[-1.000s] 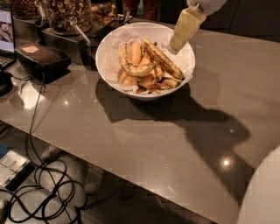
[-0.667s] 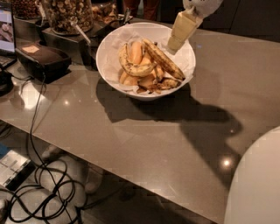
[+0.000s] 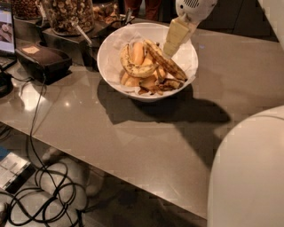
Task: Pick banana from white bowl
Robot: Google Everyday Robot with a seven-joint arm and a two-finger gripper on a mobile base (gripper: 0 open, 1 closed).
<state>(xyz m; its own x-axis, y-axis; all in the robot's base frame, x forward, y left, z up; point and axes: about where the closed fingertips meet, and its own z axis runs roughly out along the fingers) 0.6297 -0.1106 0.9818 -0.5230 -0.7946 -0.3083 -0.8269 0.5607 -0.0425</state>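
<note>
The white bowl (image 3: pixel 111 48), lined with crumpled white paper, stands at the back of the grey table (image 3: pixel 133 137). The banana (image 3: pixel 171 67), long and heavily brown-streaked, lies slanted across the bowl's right half on top of other fruit. A shorter curved speckled banana (image 3: pixel 133 68) lies to its left, with smooth orange-yellow pieces (image 3: pixel 138 52) beside it. My gripper (image 3: pixel 174 42), cream-coloured under a white wrist, hangs over the bowl's right side, just above the middle of the long banana. I cannot tell whether it touches the banana.
A black box (image 3: pixel 42 62) sits on the table left of the bowl. Jars of nuts (image 3: pixel 66 13) and a scoop stand behind it. A laptop screen (image 3: pixel 5 26) is at the left edge. Cables (image 3: pixel 40 195) lie on the floor. My white body (image 3: pixel 248 173) fills the lower right.
The gripper has shifted slightly left and lower over the bowl, closer to the long banana. My white body takes up more of the lower right. The fruit has not moved.
</note>
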